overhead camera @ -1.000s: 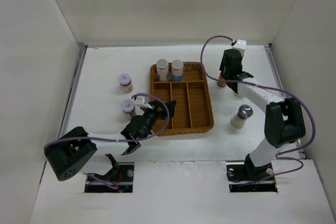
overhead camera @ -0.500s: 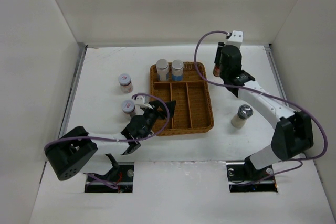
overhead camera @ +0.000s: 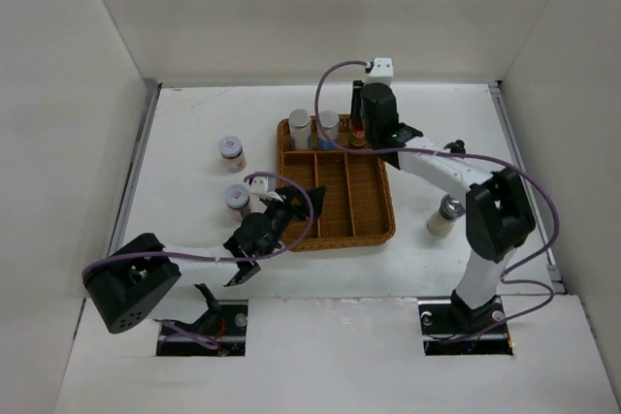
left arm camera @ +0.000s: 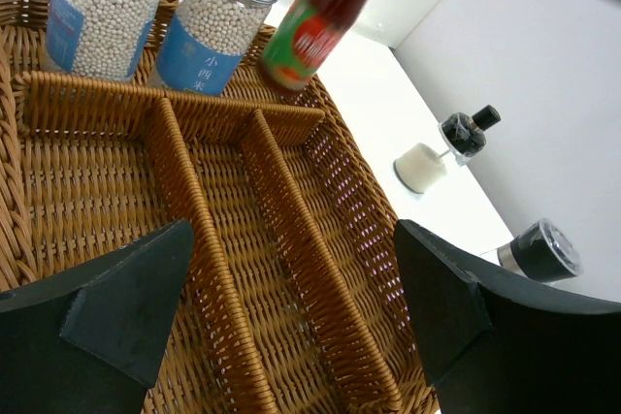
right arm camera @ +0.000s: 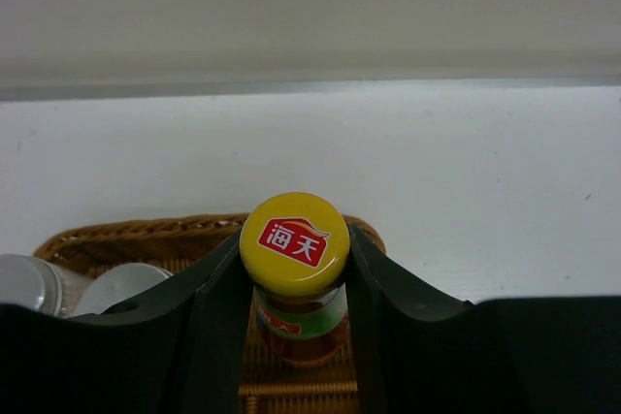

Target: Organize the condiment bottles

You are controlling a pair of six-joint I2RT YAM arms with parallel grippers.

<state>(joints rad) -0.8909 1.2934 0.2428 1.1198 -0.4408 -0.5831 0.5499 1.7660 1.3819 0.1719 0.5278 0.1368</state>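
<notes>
The right gripper (right arm camera: 294,273) is clamped on the neck of the sauce bottle (right arm camera: 294,244), one finger pressed to each side just under the yellow cap. The bottle hangs tilted over the back right corner of the wicker tray (overhead camera: 335,230). Its base is low above the back cross compartment, and whether it touches the weave cannot be told.

Just beside it in that compartment stands the right silver-lidded jar (left arm camera: 218,26), and the left silver-lidded jar (left arm camera: 97,12) is on the far side of that, both upright and filled with white beads. This leaves only the corner slot next to the tray's rim. The three long lanes in front hold nothing.

The left gripper (left arm camera: 293,238) hovers at the tray's left front edge with its jaws wide apart and nothing between them. The near pink-lidded jar (overhead camera: 237,197) is close by its left side, and the far pink-lidded jar (overhead camera: 231,152) stands further back on the table (overhead camera: 194,113).

Right of the tray stand a white-filled jar (left arm camera: 425,164) with a black top and a dark-lidded jar (left arm camera: 539,249). From above, the right arm crosses over that side and partly hides them
</notes>
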